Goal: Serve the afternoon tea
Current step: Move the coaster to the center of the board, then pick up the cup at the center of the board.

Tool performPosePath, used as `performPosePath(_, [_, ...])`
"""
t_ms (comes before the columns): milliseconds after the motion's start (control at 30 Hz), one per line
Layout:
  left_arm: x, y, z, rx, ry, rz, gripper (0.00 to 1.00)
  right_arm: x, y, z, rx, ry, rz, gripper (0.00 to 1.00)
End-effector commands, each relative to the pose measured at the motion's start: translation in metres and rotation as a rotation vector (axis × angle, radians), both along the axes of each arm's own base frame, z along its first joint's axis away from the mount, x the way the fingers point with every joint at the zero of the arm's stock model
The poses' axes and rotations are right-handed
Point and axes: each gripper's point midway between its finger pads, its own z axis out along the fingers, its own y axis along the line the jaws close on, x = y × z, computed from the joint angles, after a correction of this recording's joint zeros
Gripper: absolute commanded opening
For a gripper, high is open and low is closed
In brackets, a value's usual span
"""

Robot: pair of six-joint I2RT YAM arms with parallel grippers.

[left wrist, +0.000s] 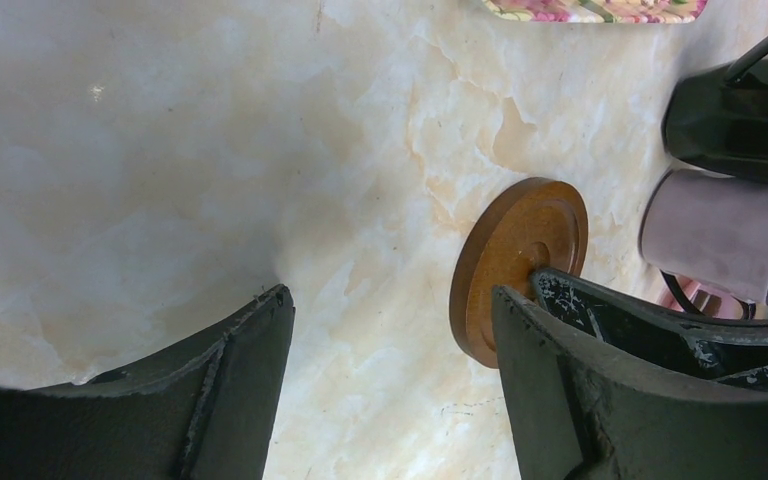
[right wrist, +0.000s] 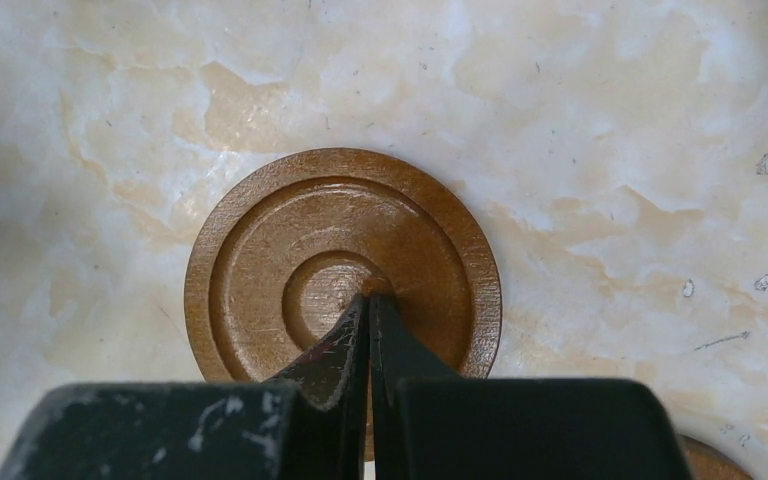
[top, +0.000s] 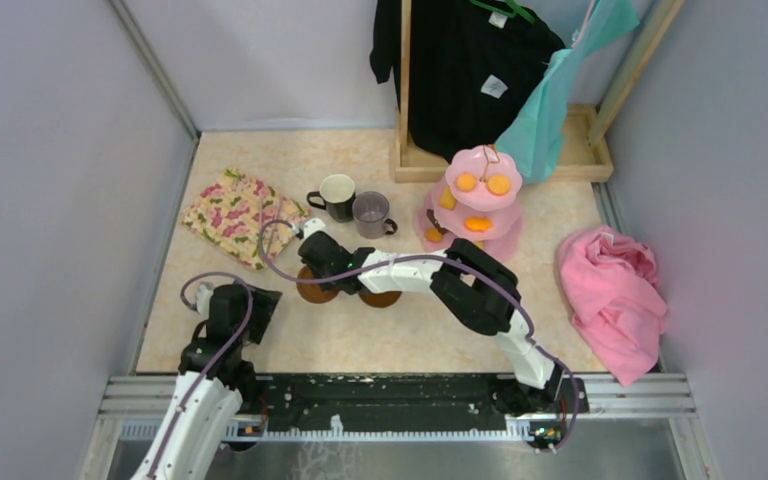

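Our right gripper (right wrist: pixel 368 300), jaws together, rests its tips on the middle of a coaster (right wrist: pixel 260 260) on the table (right wrist: pixel 610 150) near the black mug (top: pixel 340 209); our left gripper (left wrist: pixel 390 305) has jaws apart, empty

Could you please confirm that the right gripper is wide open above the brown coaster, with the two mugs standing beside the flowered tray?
Not quite: the right gripper is shut, its fingers pressed together, as the right wrist view shows. It is indeed above the brown coaster, and the black mug and smoky mug do stand beside the flowered tray.
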Motion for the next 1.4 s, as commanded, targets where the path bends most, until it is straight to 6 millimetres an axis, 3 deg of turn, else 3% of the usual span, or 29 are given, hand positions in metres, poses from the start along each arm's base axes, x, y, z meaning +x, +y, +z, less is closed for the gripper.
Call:
performPosePath(0, [0.007,-0.003,0.009,0.009,-0.037,-0.028,0.79,-0.01,-0.022,-0.011,-0.079,0.041,0.029,0.0])
performPosePath(100, [0.014,0.002,0.021,0.049,-0.065,-0.021,0.8,-0.01,-0.004,0.009,-0.04,0.008,0.093,0.02])
performPosePath(300, [0.037,0.01,0.066,0.126,-0.172,-0.016,0.83,0.003,0.024,0.07,0.03,-0.096,0.158,0.26])
performPosePath(400, [0.05,0.008,0.09,0.133,-0.239,-0.027,0.84,0.011,0.025,0.102,0.052,-0.152,0.155,0.35])
performPosePath(500, [0.064,0.002,0.11,0.148,-0.295,-0.064,0.84,0.02,0.018,0.129,0.073,-0.201,0.138,0.37])
performPosePath(667, [0.086,-0.006,0.132,0.197,-0.321,-0.135,0.85,0.036,-0.008,0.164,0.074,-0.283,0.088,0.39])
performPosePath(867, [0.111,-0.021,0.144,0.241,-0.337,-0.243,0.85,0.058,-0.064,0.179,0.011,-0.381,-0.003,0.46])
performPosePath(1133, [0.138,-0.04,0.136,0.254,-0.31,-0.362,0.84,0.085,-0.132,0.174,-0.109,-0.379,-0.098,0.55])
performPosePath(1367, [0.161,-0.04,0.14,0.318,-0.323,-0.388,0.85,0.101,-0.17,0.157,-0.108,-0.314,-0.13,0.57])
